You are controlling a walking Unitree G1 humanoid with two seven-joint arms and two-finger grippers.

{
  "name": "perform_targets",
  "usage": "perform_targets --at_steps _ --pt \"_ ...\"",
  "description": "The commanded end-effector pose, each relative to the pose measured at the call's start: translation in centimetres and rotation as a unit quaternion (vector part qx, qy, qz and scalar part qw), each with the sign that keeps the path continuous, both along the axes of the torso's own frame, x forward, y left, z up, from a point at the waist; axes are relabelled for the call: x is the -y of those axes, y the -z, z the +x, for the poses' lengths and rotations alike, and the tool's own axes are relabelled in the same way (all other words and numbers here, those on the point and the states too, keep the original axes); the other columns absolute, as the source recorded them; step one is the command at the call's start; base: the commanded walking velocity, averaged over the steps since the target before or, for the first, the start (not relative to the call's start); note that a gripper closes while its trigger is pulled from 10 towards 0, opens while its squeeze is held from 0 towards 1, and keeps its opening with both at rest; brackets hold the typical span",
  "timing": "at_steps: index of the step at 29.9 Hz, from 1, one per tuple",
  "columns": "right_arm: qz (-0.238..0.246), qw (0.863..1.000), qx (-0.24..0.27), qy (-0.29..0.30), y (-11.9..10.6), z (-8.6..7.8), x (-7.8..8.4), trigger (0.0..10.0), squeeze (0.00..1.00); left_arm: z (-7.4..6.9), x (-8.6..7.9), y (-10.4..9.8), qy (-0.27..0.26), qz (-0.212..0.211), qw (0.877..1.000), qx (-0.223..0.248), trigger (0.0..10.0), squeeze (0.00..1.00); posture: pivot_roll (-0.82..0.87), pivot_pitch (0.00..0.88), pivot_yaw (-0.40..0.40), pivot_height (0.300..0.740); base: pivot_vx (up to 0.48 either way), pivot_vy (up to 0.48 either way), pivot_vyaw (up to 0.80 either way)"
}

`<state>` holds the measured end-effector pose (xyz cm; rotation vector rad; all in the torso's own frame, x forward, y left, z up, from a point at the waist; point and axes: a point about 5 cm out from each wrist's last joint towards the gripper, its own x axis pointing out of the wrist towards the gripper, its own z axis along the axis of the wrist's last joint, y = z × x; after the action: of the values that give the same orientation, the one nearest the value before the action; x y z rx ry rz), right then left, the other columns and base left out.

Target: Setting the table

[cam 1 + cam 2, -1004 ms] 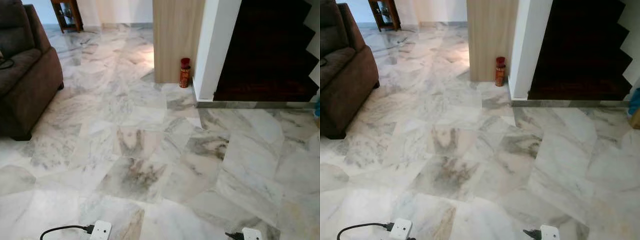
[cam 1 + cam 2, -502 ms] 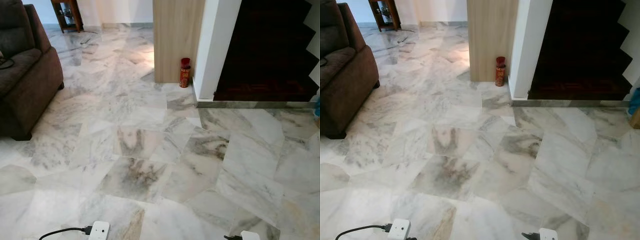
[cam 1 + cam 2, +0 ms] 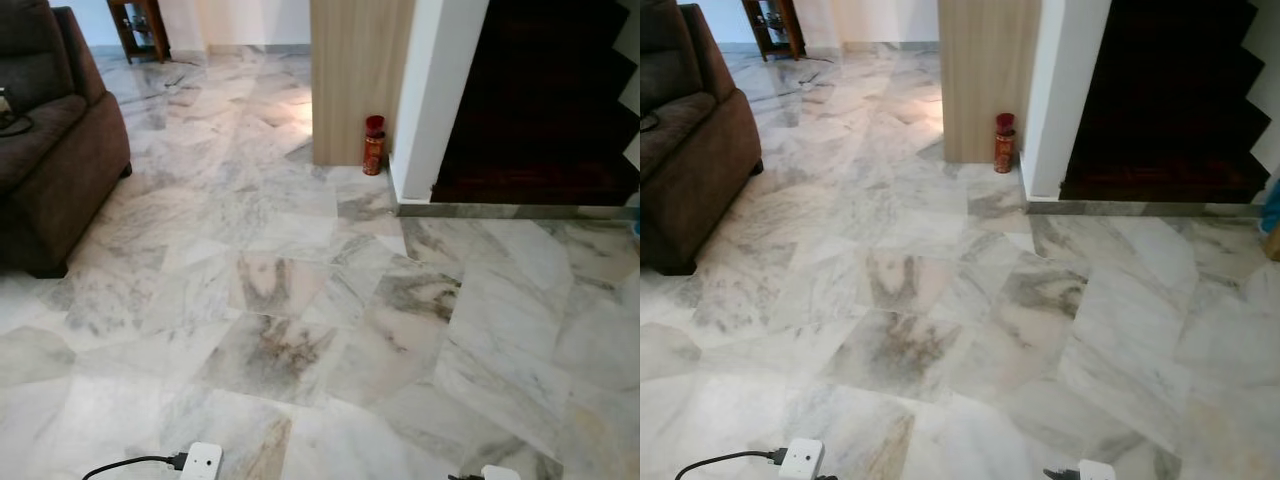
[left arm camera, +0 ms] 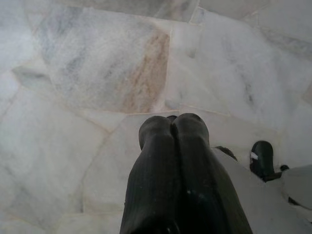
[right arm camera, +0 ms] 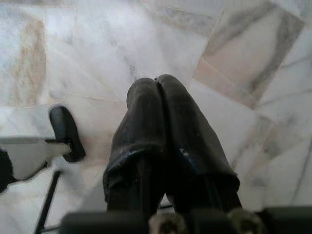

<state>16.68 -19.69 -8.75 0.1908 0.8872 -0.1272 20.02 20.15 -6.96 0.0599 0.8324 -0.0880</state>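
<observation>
No tableware or table is in sight; I face a marble floor (image 3: 300,300). My left gripper (image 4: 172,121) hangs over the floor tiles, its two black fingers pressed together with nothing between them. My right gripper (image 5: 157,84) hangs the same way, shut and empty, above the marble. Parts of my own body show at the picture's lower edge: a white block with a black cable (image 3: 200,460) on the left and another white block (image 3: 497,473) on the right.
A brown sofa (image 3: 50,150) stands at the left. A wooden pillar (image 3: 355,70) and a white wall (image 3: 435,90) rise ahead, with a red canister (image 3: 374,145) at their foot. Dark stairs (image 3: 540,100) climb at the right. A wooden stand (image 3: 140,25) is far back left.
The whole scene has slid slightly right in the eye views, so the camera has shifted a little. Nothing in the room has moved.
</observation>
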Motion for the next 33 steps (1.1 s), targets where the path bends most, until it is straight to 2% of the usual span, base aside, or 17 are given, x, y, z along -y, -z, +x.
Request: perform_targets --at_steps 1,23,33 --pt "-0.002 1.000 -0.009 0.006 0.28 -0.78 0.32 10.0 0.00 -0.46 0.15 0.29 -0.004 -0.005 1.000 -0.006 10.0 0.00 -0.02 0.101 -0.001 0.740 0.330 0.000 0.00" --pt "-0.008 1.000 -0.005 0.007 0.19 -0.66 0.53 10.0 0.00 -0.50 0.55 0.36 -0.004 -0.010 1.000 -0.004 10.0 0.00 -0.02 0.111 -0.006 0.740 0.320 0.000 0.00" --pt "-0.006 1.000 -0.002 0.008 0.17 -0.72 0.61 10.0 0.00 -0.54 0.58 0.35 -0.007 -0.013 1.000 -0.001 10.0 0.00 -0.02 0.112 -0.006 0.740 0.000 0.000 0.80"
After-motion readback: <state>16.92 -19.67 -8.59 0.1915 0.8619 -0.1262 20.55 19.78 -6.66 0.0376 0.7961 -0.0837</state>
